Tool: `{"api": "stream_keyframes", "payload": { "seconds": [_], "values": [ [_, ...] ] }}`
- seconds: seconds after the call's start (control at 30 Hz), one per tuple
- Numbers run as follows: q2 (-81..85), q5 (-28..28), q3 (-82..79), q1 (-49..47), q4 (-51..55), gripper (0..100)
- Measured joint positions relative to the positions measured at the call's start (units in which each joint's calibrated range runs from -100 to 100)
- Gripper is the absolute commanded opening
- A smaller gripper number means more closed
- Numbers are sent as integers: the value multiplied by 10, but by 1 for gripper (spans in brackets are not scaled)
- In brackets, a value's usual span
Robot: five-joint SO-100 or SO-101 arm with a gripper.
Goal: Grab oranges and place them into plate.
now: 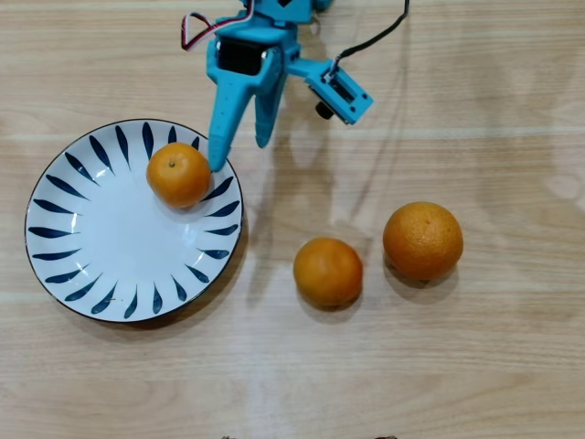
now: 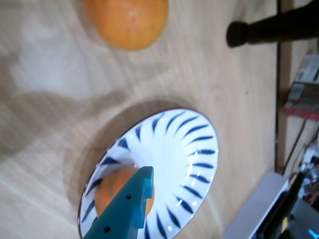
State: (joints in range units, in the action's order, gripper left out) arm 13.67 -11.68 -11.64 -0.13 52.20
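The white plate point(image 1: 110, 240) with dark blue leaf strokes lies at the left in the overhead view. One small orange point(image 1: 178, 174) rests on its upper right rim area. My teal gripper point(image 1: 240, 154) is open and empty. One fingertip is right beside that orange and its other finger is over the table. A second small orange point(image 1: 327, 272) and a larger orange point(image 1: 422, 240) lie on the table to the right of the plate. In the wrist view one teal finger point(image 2: 127, 209) partly covers the orange point(image 2: 110, 191) on the plate point(image 2: 174, 154). Another orange point(image 2: 127, 20) shows at the top.
The table is light wood. Part of the arm, a black cable point(image 1: 375, 38) and red-white wires point(image 1: 194, 29) are at the top of the overhead view. In the wrist view a dark rod point(image 2: 269, 30) reaches in over the table's edge at the right and some clutter lies beyond it.
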Motion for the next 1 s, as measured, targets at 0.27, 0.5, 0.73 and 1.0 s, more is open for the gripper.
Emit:
{"api": "stream_keyframes", "payload": {
  "seconds": [0.27,0.5,0.73,1.0],
  "values": [
    [-70,-66,0,-79,-47,39],
    [-191,-110,71,-111,-47,39],
    [-312,-122,174,-107,-47,39],
    [-414,-123,259,-106,-47,39]
  ]
}}
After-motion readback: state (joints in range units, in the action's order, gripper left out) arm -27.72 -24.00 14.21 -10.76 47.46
